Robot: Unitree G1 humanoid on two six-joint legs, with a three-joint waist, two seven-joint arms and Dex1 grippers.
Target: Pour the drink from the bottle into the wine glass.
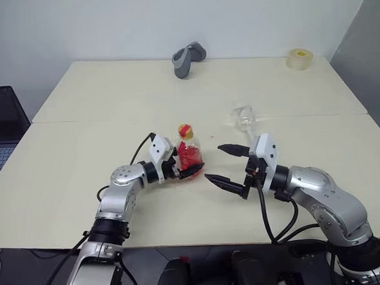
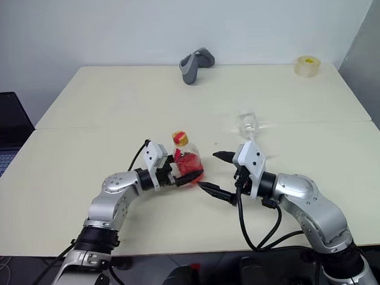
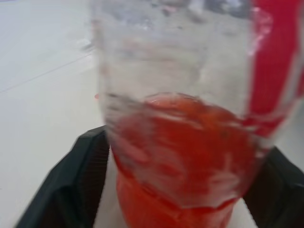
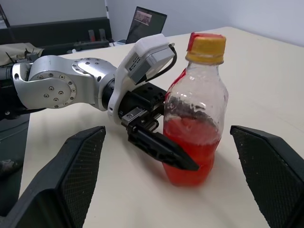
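Bottle (image 4: 194, 109) upright mid-table with the cap on, left gripper (image 4: 159, 137) closing on its body low down, red drink (image 4: 190, 152) filling its lower half. Right gripper (image 1: 232, 166) spread wide beside it. Glass (image 1: 243, 115) waits just behind. Grasping step; uncapping comes next.

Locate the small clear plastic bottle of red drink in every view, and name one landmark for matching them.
Left eye view: small clear plastic bottle, centre of the table.
Right eye view: left of centre.
Left wrist view: close up, between the black fingers.
Right wrist view: centre, upright.
Shared landmark: left end effector around the bottle's lower body.
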